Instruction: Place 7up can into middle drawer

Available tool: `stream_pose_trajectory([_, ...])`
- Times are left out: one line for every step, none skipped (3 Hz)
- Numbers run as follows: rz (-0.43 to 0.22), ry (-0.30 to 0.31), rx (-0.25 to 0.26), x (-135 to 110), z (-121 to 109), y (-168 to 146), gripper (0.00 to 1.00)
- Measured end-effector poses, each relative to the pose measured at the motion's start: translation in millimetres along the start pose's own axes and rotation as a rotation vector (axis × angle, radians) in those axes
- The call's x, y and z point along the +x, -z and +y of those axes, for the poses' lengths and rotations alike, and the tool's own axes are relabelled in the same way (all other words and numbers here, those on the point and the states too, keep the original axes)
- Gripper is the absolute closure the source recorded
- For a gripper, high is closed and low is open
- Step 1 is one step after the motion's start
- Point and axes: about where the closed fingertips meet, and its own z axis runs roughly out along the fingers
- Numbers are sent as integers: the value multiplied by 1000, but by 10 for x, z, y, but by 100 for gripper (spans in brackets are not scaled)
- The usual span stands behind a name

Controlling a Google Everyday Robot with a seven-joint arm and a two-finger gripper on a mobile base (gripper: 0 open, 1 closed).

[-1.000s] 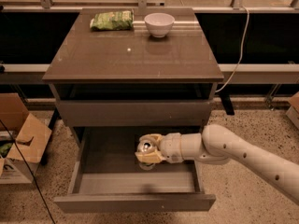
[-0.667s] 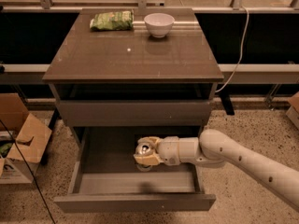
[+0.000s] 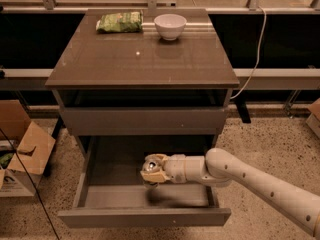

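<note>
One claw (image 3: 152, 170) pinching one 7up can (image 3: 150, 160), inside one open middle drawer (image 3: 145, 217), one bowl (image 3: 170, 26), one green bag (image 3: 120, 22) on cabinet (image 3: 145, 64)

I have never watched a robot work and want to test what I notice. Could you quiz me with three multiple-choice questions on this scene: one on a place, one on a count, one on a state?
1. Where is the claw?
A. resting on the floor
B. inside the middle drawer
C. raised near the ceiling

2. How many things sit on the cabinet top?
A. one
B. two
C. four

3. What is the claw doing?
A. gaping with nothing in it
B. gripping the 7up can
C. gripping a spoon

Answers:
1 B, the arm reaches into the pulled-out drawer.
2 B, only a green snack bag and a white bowl are there.
3 B, the can's silver top shows in its grip.
</note>
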Motion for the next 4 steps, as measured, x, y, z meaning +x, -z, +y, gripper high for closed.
stream_pose_trajectory([14,-31,13,256,-92,-153,60])
stream_pose_trajectory([36,-81,25,534,-145,-296,37])
stream_pose_trajectory([35,-80,21,524,-131,-310,13])
stream_pose_trajectory([34,-79,18,521,-121,-327,0])
